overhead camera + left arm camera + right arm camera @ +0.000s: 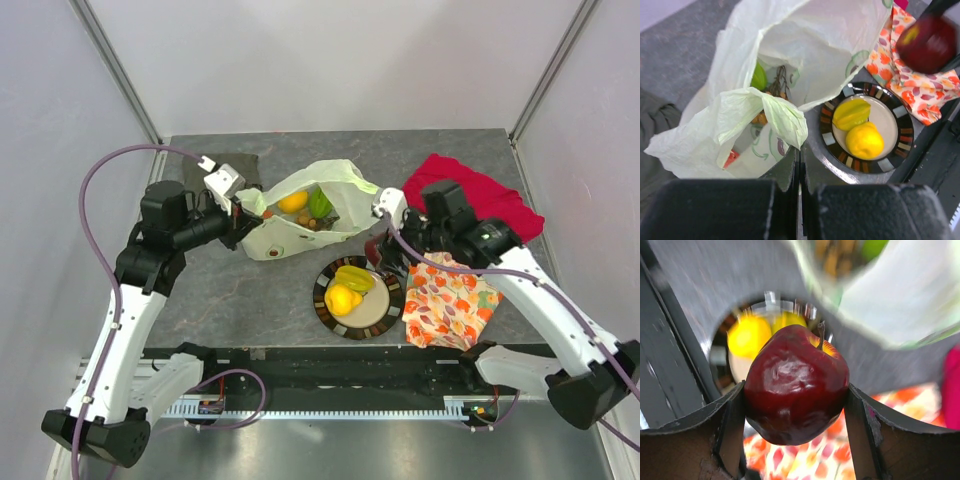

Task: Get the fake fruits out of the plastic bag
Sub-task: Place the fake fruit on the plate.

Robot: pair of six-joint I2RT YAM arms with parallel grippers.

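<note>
**Top view, read left to right.** The left fingers [799,172], pressed together, are pinching a fold at the 9 o'clock rim of the thin, translucent pale yellow-green plastic bag [285,238]. The bag is lying open on the grey bench [230,290]. It is holding an orange-yellow plastic fruit [292,202], a green plastic fruit [320,203] and a brown grape-like cluster [314,223]. At the bag's 6 o'clock, a round striped-rim plate [325,300] is carrying a yellow plastic lemon [342,299] and a yellow-green ridged piece [354,277]. At the plate's 1 o'clock, the right fingers [384,245], spread wide, are clamping a glossy dark red plastic apple [790,390]. An orange-flowered cloth [450,300] is lying nearby.
</note>
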